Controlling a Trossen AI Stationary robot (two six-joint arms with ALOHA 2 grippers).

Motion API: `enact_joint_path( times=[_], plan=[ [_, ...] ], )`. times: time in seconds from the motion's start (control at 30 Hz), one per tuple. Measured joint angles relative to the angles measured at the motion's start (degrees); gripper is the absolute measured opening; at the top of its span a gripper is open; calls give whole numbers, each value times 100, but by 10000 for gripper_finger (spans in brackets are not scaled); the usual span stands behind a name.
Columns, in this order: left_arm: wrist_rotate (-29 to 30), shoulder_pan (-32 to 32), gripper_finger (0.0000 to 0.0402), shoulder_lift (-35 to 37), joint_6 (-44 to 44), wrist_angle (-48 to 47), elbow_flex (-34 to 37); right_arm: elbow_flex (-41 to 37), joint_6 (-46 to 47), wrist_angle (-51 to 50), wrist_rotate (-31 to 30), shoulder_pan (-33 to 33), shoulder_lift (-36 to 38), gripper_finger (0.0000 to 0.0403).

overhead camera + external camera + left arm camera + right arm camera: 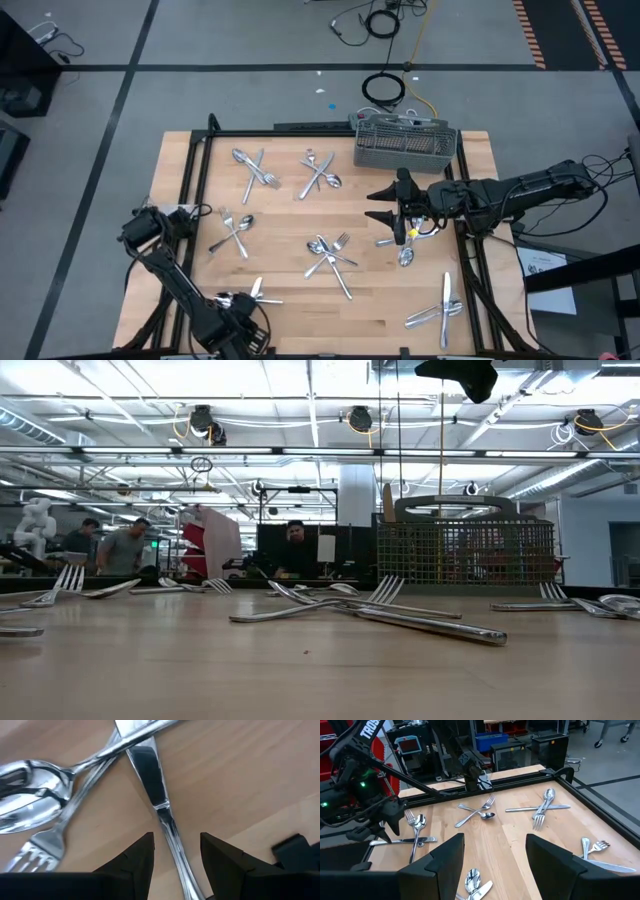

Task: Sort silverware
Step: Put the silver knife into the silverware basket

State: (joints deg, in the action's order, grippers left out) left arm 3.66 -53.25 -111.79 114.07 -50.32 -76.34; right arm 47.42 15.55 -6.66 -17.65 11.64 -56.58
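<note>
On the pale wooden tabletop, the left gripper at the near-left corner straddles a shiny silver knife with fingers released; closing could snag the crossed silver spoon. The right gripper hovers released near the right edge.

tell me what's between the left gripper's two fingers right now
In the left wrist view, a knife runs through the open left gripper, its handle lying between the fingers on the bare wooden table; whether they touch it cannot be told.

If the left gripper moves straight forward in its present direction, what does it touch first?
Most likely the knife: its handle runs between the open fingers of the left gripper. Beneath the handle lies only the wooden table; depth is unclear.
</note>
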Motion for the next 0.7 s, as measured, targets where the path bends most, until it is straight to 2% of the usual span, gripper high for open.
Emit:
enact_joint_path(
  times=[0.37,0.7],
  plan=[
    [-131,41,158,-364,705,30,-31,0,-22,-2,-2,0,0,203],
    [-96,142,55,-384,509,18,-15,0,-150,2,-27,-2,0,203]
  ],
)
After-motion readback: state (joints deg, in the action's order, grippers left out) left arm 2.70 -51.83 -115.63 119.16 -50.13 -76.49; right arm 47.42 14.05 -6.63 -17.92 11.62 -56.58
